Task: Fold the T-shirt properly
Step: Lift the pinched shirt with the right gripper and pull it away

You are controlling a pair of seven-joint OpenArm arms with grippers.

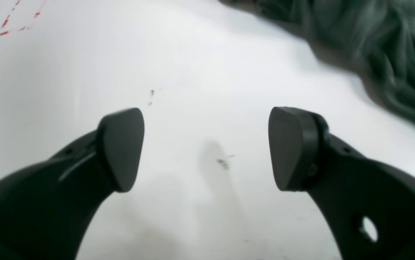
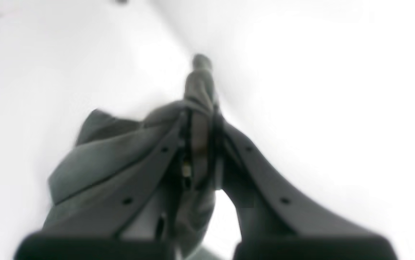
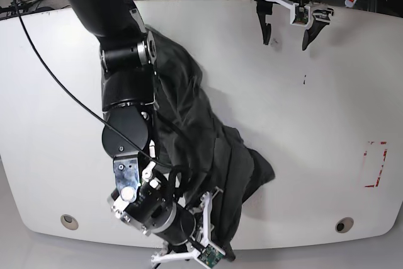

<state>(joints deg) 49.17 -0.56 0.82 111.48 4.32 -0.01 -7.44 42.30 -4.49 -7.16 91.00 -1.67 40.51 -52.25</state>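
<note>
Right gripper [image 2: 200,119]: black two-finger gripper, on the left in the base view, low at the near table edge; jaws pressed together on a pinch of cloth, fabric bunched over and between them.
T-shirt [image 3: 201,137]: large dark charcoal-grey short-sleeved T-shirt of soft plain fabric, lying crumpled in a long diagonal heap from under the right arm's elbow down to the near edge; one end pinched and gathered by the right gripper.
Table [image 3: 315,124]: white rounded tabletop, bare right of the cloth; red dashed rectangle mark [image 3: 375,165] near the right side.
Left gripper [image 1: 205,150]: black, on the right in the base view, at the far edge, well apart from the cloth; black pads [image 1: 121,148] spread wide, nothing between them, only table below.
Progress: early, by my read. Shirt not spread flat, no clean fold visible.
Left to do: flatten, bring sleeves and sides in, fold the body over.
</note>
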